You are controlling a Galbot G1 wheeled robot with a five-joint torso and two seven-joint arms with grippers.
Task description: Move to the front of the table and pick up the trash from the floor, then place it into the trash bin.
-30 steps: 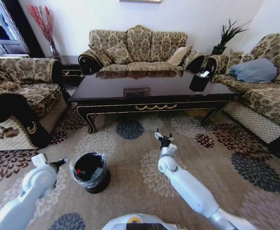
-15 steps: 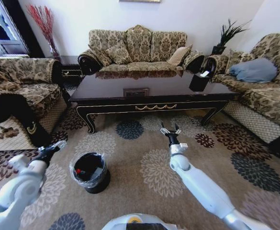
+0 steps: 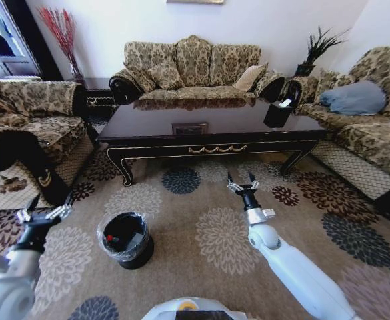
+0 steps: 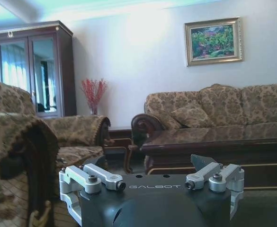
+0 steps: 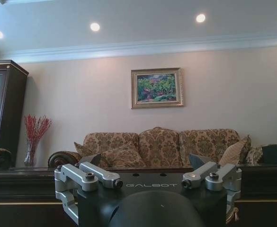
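— Trash bin? Where?
— Standing upright on the flowered carpet, in front of the table, toward its left end, well apart from the near table leg.
— And the trash?
— Lying inside the bin, on the clear plastic liner: a red cap on one side, a pale flat piece beside it. Too small to tell more.
— Left gripper?
— Raised over the carpet, to the left of the bin and apart from it. Fingers spread wide, nothing between them.
— Right gripper?
— Held up on the right side, over the carpet just before the table's front edge, pointing toward it. Fingers parted too, gripping nothing.
— Anything on the table?
— A black box with white tissue near the right end, the rectangle at mid-top is only the wall painting's reflection.
— Around the table?
— Patterned sofas: one behind, one on either side.
— From the left wrist?
— Looking level across the room at the table's glossy edge and a sofa beyond.
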